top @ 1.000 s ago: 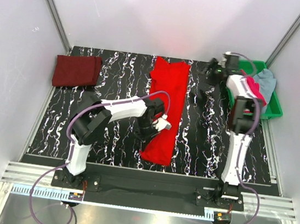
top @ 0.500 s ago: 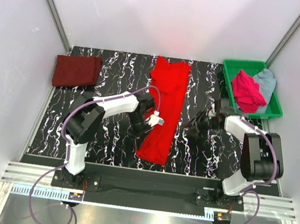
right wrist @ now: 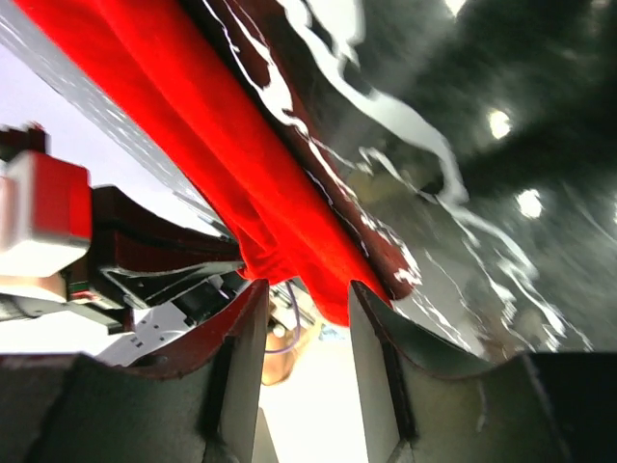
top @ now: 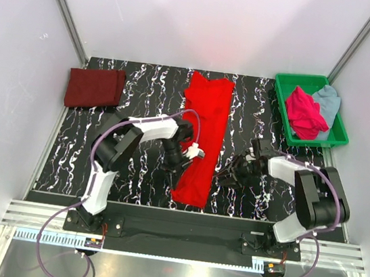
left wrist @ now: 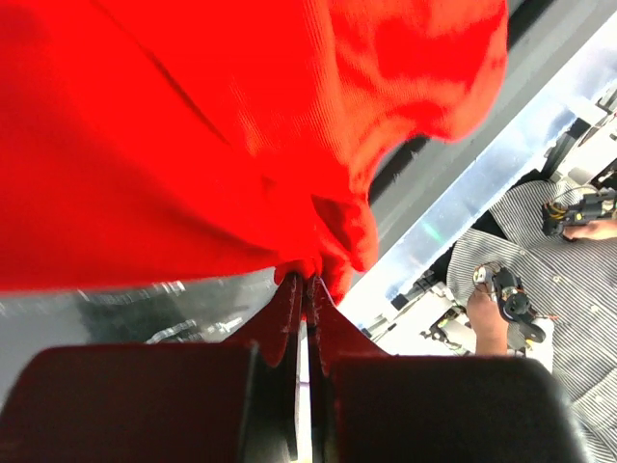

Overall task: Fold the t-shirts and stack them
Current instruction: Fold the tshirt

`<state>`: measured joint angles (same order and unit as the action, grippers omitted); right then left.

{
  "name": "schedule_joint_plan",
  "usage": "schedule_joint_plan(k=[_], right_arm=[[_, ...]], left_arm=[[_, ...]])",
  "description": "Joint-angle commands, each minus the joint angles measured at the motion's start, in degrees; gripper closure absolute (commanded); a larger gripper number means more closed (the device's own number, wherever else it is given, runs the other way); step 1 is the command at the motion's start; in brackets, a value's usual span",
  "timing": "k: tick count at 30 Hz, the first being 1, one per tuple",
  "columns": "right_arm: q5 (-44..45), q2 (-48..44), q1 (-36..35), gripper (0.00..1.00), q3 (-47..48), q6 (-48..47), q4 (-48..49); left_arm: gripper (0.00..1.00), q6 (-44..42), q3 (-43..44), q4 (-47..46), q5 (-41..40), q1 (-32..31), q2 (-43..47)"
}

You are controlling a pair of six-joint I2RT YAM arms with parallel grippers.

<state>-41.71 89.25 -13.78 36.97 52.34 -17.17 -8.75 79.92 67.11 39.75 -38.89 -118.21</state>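
One shirt was judged finished: the dark maroon shirt (top: 95, 87) was seen folded into a flat rectangle at the far left corner of the table (top: 150, 93). The red shirt (top: 208, 107) was laid down the middle of the table as a long narrow strip, running from the far edge to just short of the near edge, so its lengthwise folds appeared done and the crosswise fold was judged not yet made.

The left gripper (left wrist: 308, 282) was shut tight on a bunched bit of the red shirt's left edge, at the strip's near end. The right gripper (right wrist: 301, 289) was held low, just beside the strip's right edge toward its near end. Its fingers were parted about halfway, with the red hem right at their tips. No grip could be made out there.

The pink shirt (top: 304, 113) and the grey-blue shirt (top: 327, 101) were found crumpled together in the green tray (top: 300, 78) at the far right corner, unfolded. By this reckoning roughly a quarter of the work was complete, with one fold, two whole shirts and the stacking left.

Nothing was seen lying on the red strip. Both arms, bent in from the near left and near right, were set close against the strip.
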Motion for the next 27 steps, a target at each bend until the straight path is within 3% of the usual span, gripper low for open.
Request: schedule_joint_plan(k=[1,8,14,27], right_arm=[[-2.1,3.6,-2.8,0.53,4.2,-0.5,0.2],[-0.9,2.8,-5.0,0.53,4.3,-4.9,-8.4],[-0.3,-1.3,-6.5,0.53,0.4,-5.5,-12.5],[0.4,4.4,-15.0,0.54,-0.4,-1.1,-7.0]], left_arm=[[1.00,-0.2,6.5,1.2,2.9,-0.3,-2.9],[1.00,-0.1,8.9,1.9,3.5,-0.3,-3.8],[1.00,0.1,4.2,1.4,3.5,-0.3,0.6],[1.00,0.4,1.7,0.4,2.5,-0.5,4.0]])
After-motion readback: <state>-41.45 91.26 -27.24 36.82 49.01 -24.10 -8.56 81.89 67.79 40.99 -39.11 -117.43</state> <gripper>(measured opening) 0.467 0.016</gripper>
